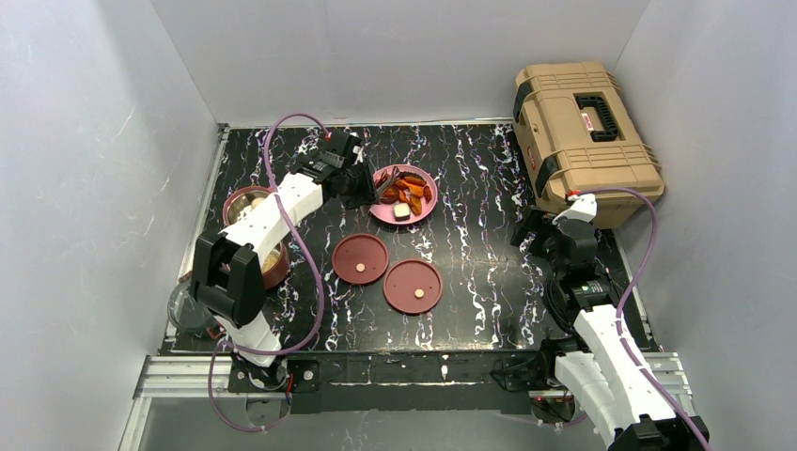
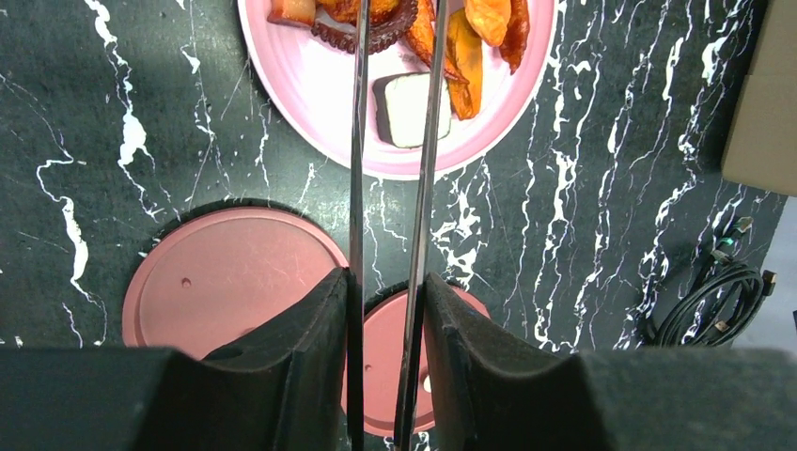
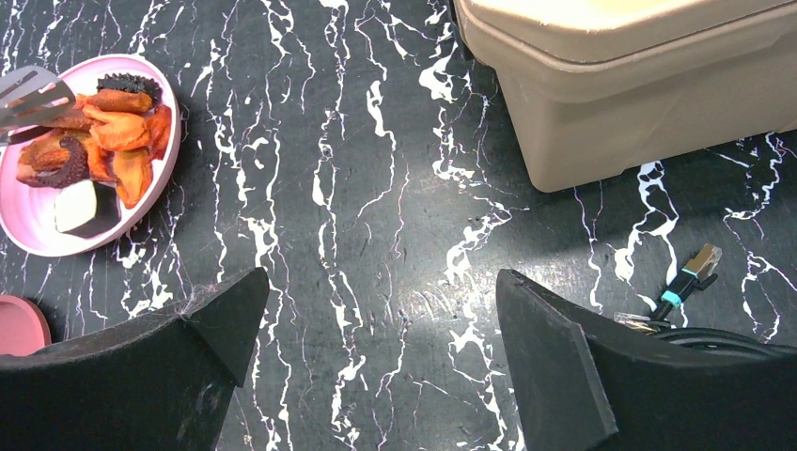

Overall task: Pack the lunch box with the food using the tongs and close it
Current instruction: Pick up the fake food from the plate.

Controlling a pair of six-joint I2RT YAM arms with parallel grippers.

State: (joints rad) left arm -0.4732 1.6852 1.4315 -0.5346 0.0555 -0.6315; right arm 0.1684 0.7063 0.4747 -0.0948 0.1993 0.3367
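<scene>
Pinching the tongs (image 2: 357,141) between nearly closed fingers, the left gripper (image 2: 385,301) points them at the food (image 2: 465,56) on the pink plate (image 2: 310,103), top of frame (tips cut off). The right gripper (image 3: 379,282) is spread wide, gripping nothing.

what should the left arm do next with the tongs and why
Probably squeeze the tongs shut on a piece of the food. The left claw grips them, and their blades reach over the food on the pink plate with a gap between them.

left end effector (image 2: 385,282) clamps tongs (image 2: 358,141) | tips over food (image 2: 467,56), contact unclear
</scene>
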